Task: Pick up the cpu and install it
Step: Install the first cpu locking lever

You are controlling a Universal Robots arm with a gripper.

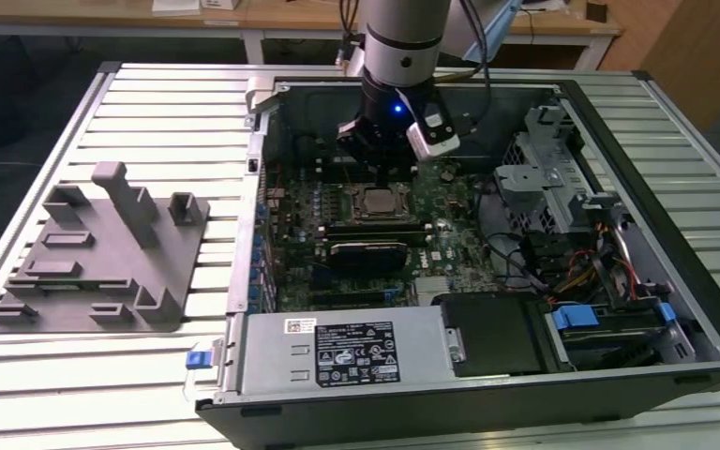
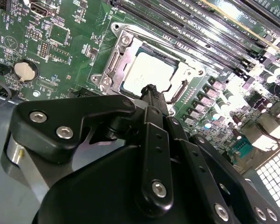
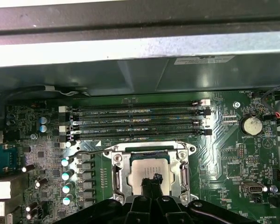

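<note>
The cpu [image 1: 373, 200] lies flat in the socket frame [image 3: 118, 173] on the motherboard [image 1: 454, 223], inside the open computer case [image 1: 460, 408] that rests on its side on the slatted table [image 1: 147, 94]. Its silvery metal top faces up. It is square, so it has no longer side; its edges run parallel to the frame and to the memory slots [image 3: 135, 119] on the far side of it. In both wrist views the cpu [image 2: 149, 70] [image 3: 147, 168] sits level within the frame [image 2: 113, 65], which is around it on all sides.

The gripper [image 1: 379, 171] hangs straight down over the socket. Its jaws are pressed together into one narrow tip with nothing between them, and that tip [image 2: 151, 93] [image 3: 153, 179] is over the cpu; whether it touches the metal cannot be told.

A coin battery [image 3: 252, 125] sits on the board well apart from the socket. On the table at the exterior view's left stands a grey holder [image 1: 97, 253], apart from the case.
</note>
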